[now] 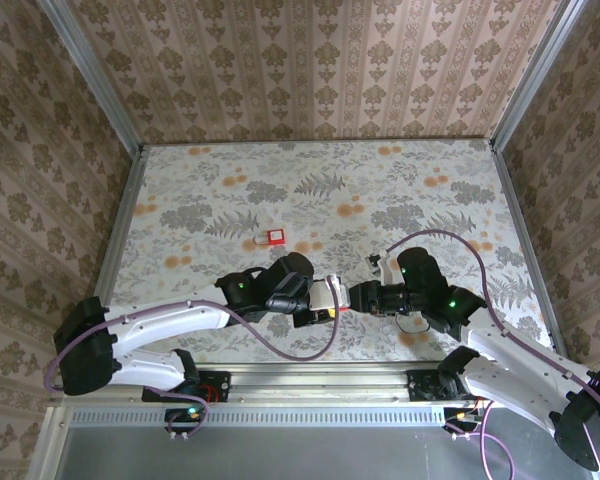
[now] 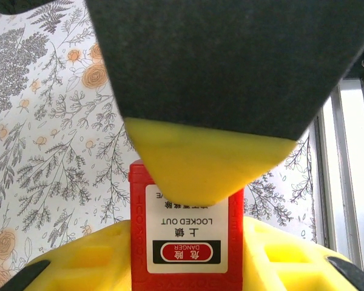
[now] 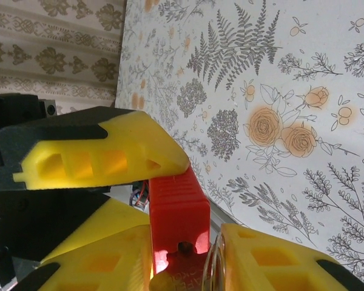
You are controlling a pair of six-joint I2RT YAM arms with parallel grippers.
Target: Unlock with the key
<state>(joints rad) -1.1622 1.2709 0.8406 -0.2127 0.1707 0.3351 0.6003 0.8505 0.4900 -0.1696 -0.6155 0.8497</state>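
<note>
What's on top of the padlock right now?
A yellow finger of the right gripper lies across the padlock, covering the top of its label. The padlock's far end is hidden behind it.

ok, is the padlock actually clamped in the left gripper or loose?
Clamped. In the left wrist view the red padlock sits pinched between the left gripper's yellow pads, label facing the camera.

Probably a lab test cell: wallpapered panels and aluminium framing enclose the table.
</note>
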